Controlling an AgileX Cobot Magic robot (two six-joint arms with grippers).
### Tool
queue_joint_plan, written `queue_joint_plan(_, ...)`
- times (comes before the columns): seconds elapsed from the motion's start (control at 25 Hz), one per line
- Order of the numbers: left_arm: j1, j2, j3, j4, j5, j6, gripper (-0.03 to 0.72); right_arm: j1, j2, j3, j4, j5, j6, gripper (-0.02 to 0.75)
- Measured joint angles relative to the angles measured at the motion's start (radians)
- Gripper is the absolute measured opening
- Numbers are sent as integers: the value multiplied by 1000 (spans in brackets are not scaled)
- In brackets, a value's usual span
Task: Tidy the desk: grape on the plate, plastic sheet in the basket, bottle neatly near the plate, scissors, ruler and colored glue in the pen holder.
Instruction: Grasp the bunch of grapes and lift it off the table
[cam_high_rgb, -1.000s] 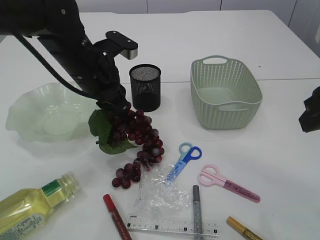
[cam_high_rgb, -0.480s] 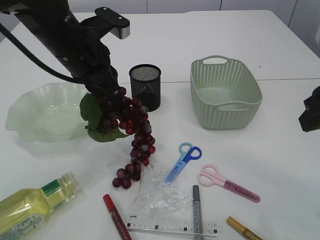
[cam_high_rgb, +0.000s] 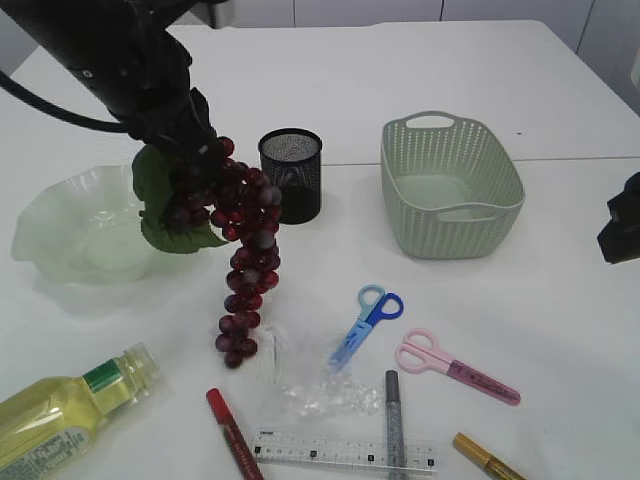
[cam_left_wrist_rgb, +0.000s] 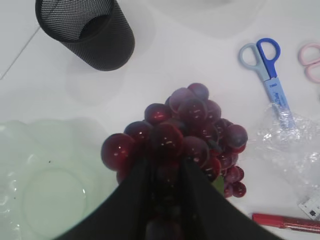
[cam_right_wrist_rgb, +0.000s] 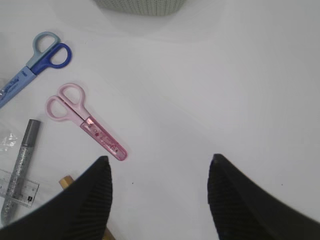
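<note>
My left gripper (cam_high_rgb: 185, 160) is shut on a bunch of dark red grapes (cam_high_rgb: 240, 250) with green leaves and holds it in the air beside the pale green plate (cam_high_rgb: 60, 215); the bunch (cam_left_wrist_rgb: 185, 130) hangs below the jaws (cam_left_wrist_rgb: 162, 175). The clear plastic sheet (cam_high_rgb: 325, 385) lies crumpled on the table. The bottle (cam_high_rgb: 60, 415) of yellow liquid lies at the front left. Blue scissors (cam_high_rgb: 368, 318), pink scissors (cam_high_rgb: 455, 367), a clear ruler (cam_high_rgb: 345, 450) and red (cam_high_rgb: 232, 430), silver (cam_high_rgb: 394, 415) and gold (cam_high_rgb: 490, 458) glue pens lie in front. My right gripper (cam_right_wrist_rgb: 157, 172) is open and empty.
The black mesh pen holder (cam_high_rgb: 291, 175) stands upright behind the grapes. The green basket (cam_high_rgb: 450, 185) sits at the back right and holds nothing. The right arm (cam_high_rgb: 622, 220) rests at the right edge.
My left gripper has lifted the grapes off the table and carried them up and left toward the plate. The plastic sheet now lies uncovered. The right arm has not moved.
</note>
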Motion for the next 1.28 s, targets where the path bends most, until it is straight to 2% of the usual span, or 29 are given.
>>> queue_joint_plan(0.36,0,-75,0,11,19,-3,143,0,0,0,0,-2,0,446)
queue_joint_plan(0.52,-1,-111,0,49,19,-24,143,0,0,0,-2,-2,0,446)
queue_joint_plan(1.0,-2,-209,1,294,21,-161,143,0,0,0,-2,-2,0,445)
queue_joint_plan(1.28,77,-216,1,308,16,-206,145,0,0,0,-2,-2,0,445)
